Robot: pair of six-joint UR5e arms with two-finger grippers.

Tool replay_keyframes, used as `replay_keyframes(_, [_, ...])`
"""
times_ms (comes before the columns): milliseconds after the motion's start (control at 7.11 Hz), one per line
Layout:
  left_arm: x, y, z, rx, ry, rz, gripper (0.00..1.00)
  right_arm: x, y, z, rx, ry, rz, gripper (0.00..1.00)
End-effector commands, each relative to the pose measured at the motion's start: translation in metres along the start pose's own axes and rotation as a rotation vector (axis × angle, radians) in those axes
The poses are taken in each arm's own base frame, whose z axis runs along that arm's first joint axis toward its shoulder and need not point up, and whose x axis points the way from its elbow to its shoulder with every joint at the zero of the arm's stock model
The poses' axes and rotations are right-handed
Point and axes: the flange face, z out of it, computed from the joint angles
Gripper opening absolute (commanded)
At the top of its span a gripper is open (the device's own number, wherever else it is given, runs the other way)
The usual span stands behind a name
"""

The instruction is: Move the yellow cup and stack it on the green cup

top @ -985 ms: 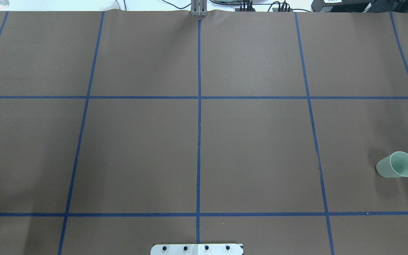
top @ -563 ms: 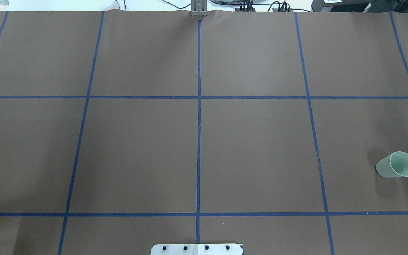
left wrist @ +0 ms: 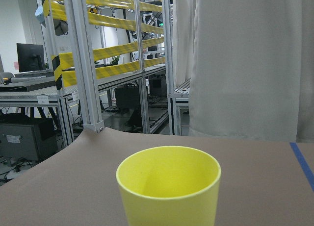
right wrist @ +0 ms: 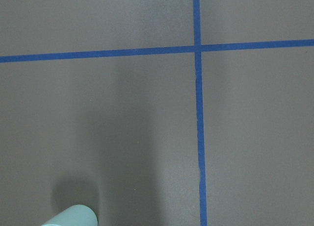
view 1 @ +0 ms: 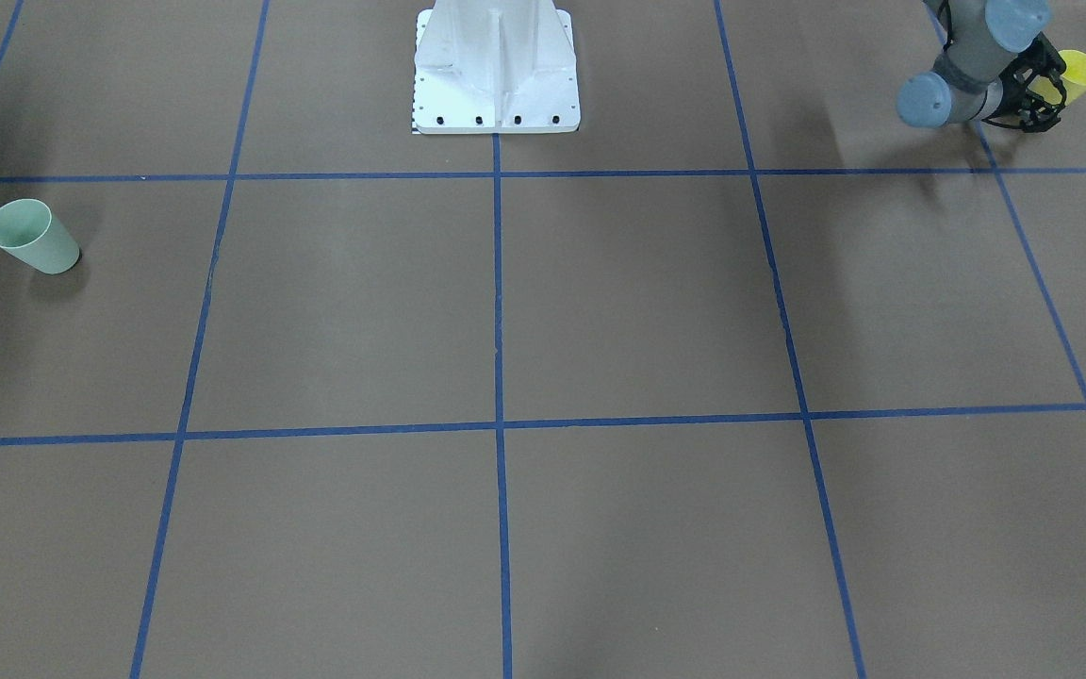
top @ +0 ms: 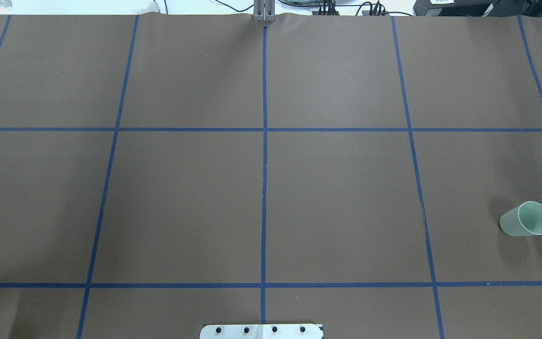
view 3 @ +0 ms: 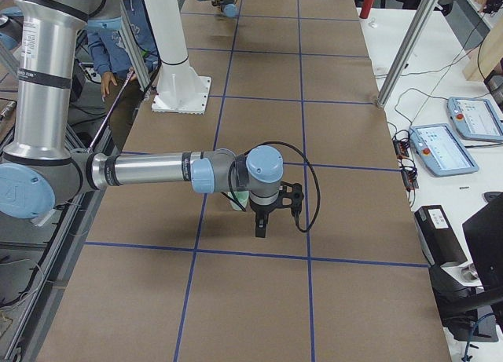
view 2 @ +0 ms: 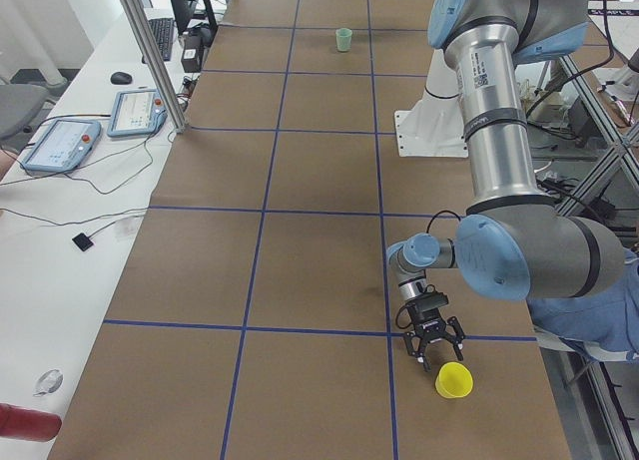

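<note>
- Front-facing view: the left arm is cut off by the top edge. Its left fingers are spread apart. The yellow cup stands upright on the counter at their tips, partly hidden behind them, and contact cannot be made out. The green cup stands mouth-up near the counter's other end, well apart, showing only its own pale inner wall.
- Overhead view: both arms and the yellow cup lie outside the edges. The green cup stands exactly where it did a second ago. A bluish sliver seen then at the left edge is gone.
- Left-end view: the left fingers hang open, low over the counter, with the yellow cup just beside their tips. The green cup is tiny at the far end.
- Right-end view: the right arm hides most of the green cup. The right fingers point down, and I cannot tell whether they are open or closed.
- Left wrist view: the yellow cup is close, its base cut off, with bare yellow inside.
- Right wrist view: only a cropped edge of the green cup shows at the bottom, well away from the crossing blue tape.
</note>
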Motion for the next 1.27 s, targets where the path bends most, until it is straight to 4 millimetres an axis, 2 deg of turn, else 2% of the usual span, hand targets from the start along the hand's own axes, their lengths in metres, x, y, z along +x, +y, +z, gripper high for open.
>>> replay_keyframes(0, [0.004, 0.007, 0.026, 0.011, 0.007, 0.013, 0.94, -0.001, 0.000, 0.002, -0.005, 0.000, -0.001, 1.00])
replay_keyframes(844, [0.003, 0.010, 0.043, 0.011, 0.016, 0.006, 0.94, -0.004, 0.000, 0.001, -0.004, -0.003, -0.004, 1.00])
replay_keyframes(985, [0.001, 0.011, 0.045, 0.015, 0.011, 0.008, 0.91, -0.004, 0.000, 0.001, -0.004, -0.004, -0.003, 1.00])
replay_keyframes(1126, [-0.001, 0.011, 0.045, 0.018, 0.010, 0.013, 0.69, -0.005, 0.000, 0.001, -0.005, -0.003, -0.004, 1.00])
